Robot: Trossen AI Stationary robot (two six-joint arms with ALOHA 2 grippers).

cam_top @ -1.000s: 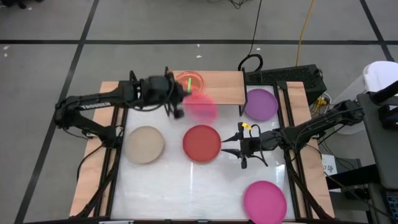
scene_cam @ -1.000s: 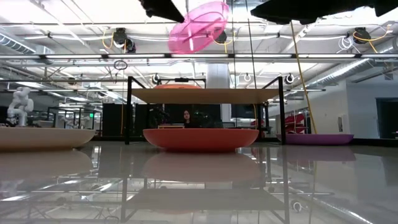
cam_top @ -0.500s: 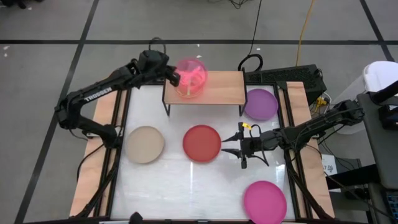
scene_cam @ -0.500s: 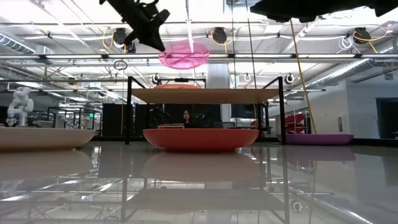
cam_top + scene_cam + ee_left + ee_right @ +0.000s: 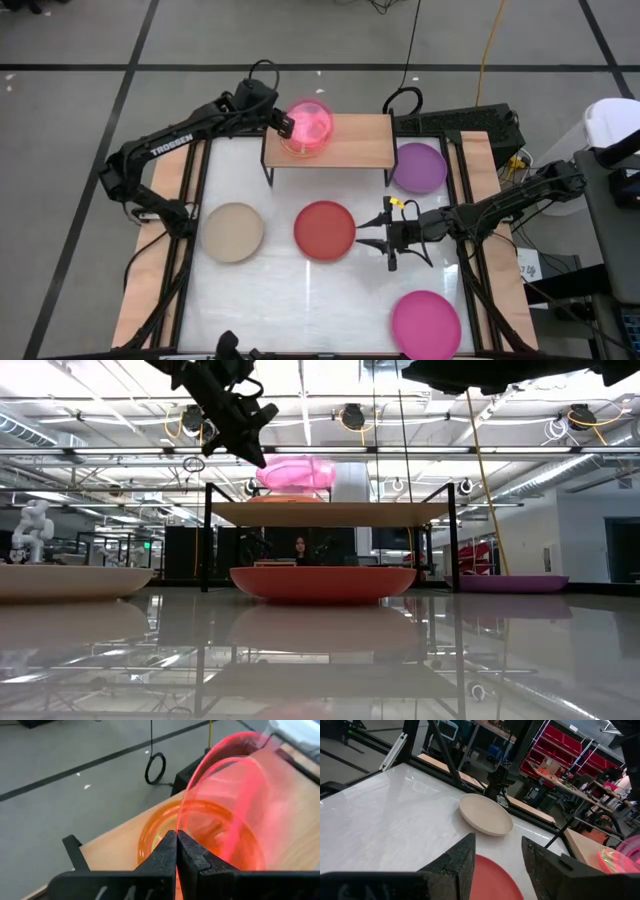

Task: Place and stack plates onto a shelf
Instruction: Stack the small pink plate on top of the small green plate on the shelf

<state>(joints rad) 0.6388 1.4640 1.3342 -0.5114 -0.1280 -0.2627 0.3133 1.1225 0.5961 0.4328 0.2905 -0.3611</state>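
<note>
My left gripper (image 5: 283, 122) is over the left end of the light-wood shelf (image 5: 355, 142), shut on a small pink plate (image 5: 311, 124). The plate hovers close above a small orange plate (image 5: 285, 499) that lies flat on the shelf board (image 5: 380, 512); the orange plate also shows in the left wrist view (image 5: 156, 827). My right gripper (image 5: 366, 232) is open and high over the table, just right of the red plate (image 5: 324, 230), whose edge lies below its fingers in the right wrist view (image 5: 490, 875). My left gripper (image 5: 176, 845) pinches the pink plate's rim (image 5: 186, 817) between its two shut fingers, on the plate's left side. The fingers come from the table's left, slanting down. The plate is held nearly level over the orange plate; whether the two touch, I cannot tell.
A beige plate (image 5: 233, 232) lies left of the red one. A purple plate (image 5: 419, 167) sits right of the shelf, and a magenta plate (image 5: 426, 323) rests near the front right corner. The shelf's right half is bare board. Black frame rails run along both table sides.
My left gripper has carried the pink plate from over the table in front of the shelf toward the far edge, over the shelf's left end. It then came down toward the orange plate. The plate has turned from steeply tilted to nearly level.
</note>
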